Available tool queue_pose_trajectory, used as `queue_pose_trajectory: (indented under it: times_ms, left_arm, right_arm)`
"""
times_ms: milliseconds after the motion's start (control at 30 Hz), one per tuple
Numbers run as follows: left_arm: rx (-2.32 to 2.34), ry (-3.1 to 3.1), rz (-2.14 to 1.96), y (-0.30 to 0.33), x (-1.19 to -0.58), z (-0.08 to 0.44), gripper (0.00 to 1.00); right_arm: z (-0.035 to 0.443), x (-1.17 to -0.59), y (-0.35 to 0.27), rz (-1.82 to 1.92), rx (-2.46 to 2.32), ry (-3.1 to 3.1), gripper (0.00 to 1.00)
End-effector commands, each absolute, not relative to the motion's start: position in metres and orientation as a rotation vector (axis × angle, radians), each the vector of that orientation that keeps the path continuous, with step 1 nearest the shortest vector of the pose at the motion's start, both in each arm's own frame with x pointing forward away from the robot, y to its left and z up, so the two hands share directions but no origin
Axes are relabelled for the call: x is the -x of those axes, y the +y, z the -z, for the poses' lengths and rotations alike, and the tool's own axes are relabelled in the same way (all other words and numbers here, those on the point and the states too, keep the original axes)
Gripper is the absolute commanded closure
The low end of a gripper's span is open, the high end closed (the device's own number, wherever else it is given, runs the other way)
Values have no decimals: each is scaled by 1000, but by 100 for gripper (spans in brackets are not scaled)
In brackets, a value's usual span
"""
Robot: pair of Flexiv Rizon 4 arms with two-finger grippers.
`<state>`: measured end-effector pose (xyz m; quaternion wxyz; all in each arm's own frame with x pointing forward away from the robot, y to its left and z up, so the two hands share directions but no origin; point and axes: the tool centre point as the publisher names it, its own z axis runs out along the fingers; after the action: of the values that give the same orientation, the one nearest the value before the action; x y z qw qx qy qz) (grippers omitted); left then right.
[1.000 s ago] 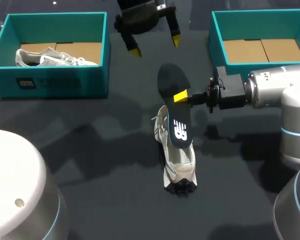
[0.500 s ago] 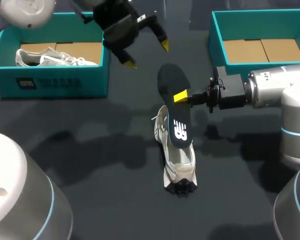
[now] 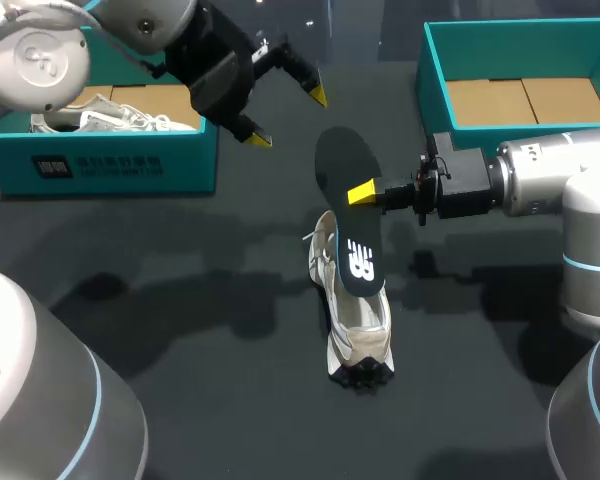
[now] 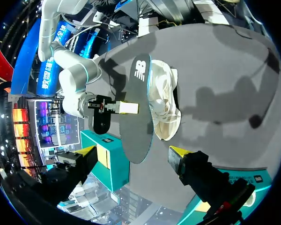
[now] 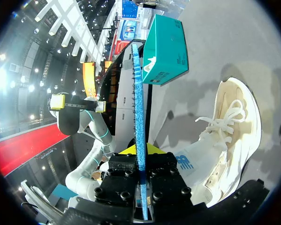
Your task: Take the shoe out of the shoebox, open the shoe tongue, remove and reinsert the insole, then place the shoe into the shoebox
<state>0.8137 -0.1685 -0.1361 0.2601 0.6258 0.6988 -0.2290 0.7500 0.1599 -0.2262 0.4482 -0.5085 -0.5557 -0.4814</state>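
Your left gripper (image 3: pixel 288 117), fingers spread wide and empty, has swung back toward the teal cardboard shoebox (image 3: pixel 120 165). Your right gripper (image 3: pixel 365 193) pinches the dark foam insole (image 3: pixel 348 225) by its edge above the pale mesh sneaker (image 3: pixel 360 320) standing on the table, apparently ready for reinsertion.

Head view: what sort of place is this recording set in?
Likely a robot work cell for shoe handling: a dark table carries a teal left shoebox and right shoebox, and the right claw holds an insole over a white shoe.
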Motion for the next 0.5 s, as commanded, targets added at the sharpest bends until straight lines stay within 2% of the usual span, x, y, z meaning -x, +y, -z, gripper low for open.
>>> queue_pose_trajectory:
  times_ms: [33,500]
  left_arm:
    - [-1428,1640,774,-158,-807,152,0]
    - [-1428,1640,774,-158,-807,152,0]
  right_arm:
    - [226,-749,161,1193,1262,-1375,100]
    - [226,-749,161,1193,1262,-1375,100]
